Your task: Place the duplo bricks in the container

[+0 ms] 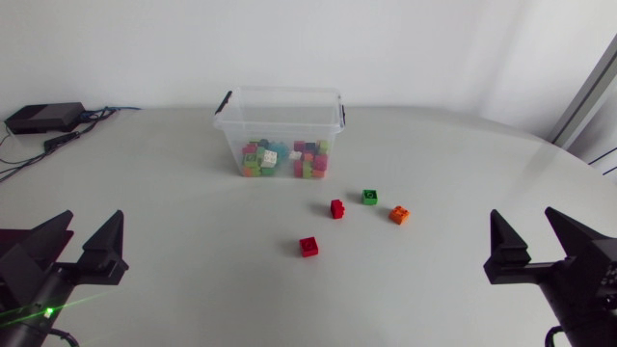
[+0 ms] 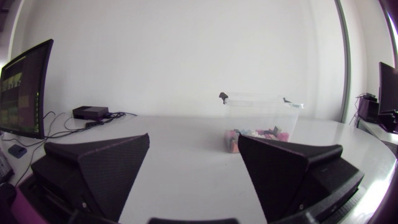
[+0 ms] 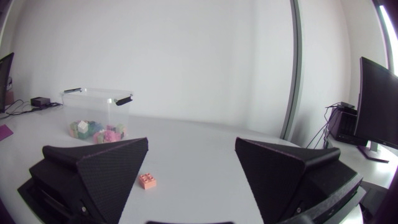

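Pale grey table point(image 1: 164, 193) before a plain, seemingly white wall point(image 1: 405, 43)

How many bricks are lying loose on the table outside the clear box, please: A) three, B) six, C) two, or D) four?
D: on the table, in front of the box, lie a red brick, a second red brick, a green brick and an orange brick.

Container point(image 1: 231, 125) at back, bricks point(image 1: 284, 159) inside, four loose bricks point(image 1: 336, 208) before it
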{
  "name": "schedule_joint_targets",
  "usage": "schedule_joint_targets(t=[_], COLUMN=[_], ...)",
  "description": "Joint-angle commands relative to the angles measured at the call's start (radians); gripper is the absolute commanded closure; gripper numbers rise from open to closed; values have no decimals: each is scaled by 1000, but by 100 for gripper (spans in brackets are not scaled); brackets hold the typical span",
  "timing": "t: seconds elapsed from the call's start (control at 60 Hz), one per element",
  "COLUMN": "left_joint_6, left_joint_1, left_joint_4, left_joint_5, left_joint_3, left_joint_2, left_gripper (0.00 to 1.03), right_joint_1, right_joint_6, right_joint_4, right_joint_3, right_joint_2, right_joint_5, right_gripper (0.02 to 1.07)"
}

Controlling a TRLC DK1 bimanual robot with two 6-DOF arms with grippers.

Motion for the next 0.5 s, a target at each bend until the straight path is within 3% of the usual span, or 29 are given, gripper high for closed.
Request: schedule_joint_targets(t=[0.0, 0.367, 0.483], left_joint_6=[-19, -21, -27], left_joint_1=[3, 19, 23], left_joint_4=[-1, -7, -83], left_joint_5=[0, -3, -3], left_joint_3=[-18, -3, 64], left_joint_2=[-10, -11, -7], left_gripper=[4, 5, 5], right_joint_1=[10, 15, 18], right_joint_6=[19, 19, 19], right_joint_4=[3, 9, 0], right_joint_3=[-22, -9, 24], right_joint_2=[-5, -7, -4], right_joint_5=[0, 0, 0], right_gripper=[6, 7, 7])
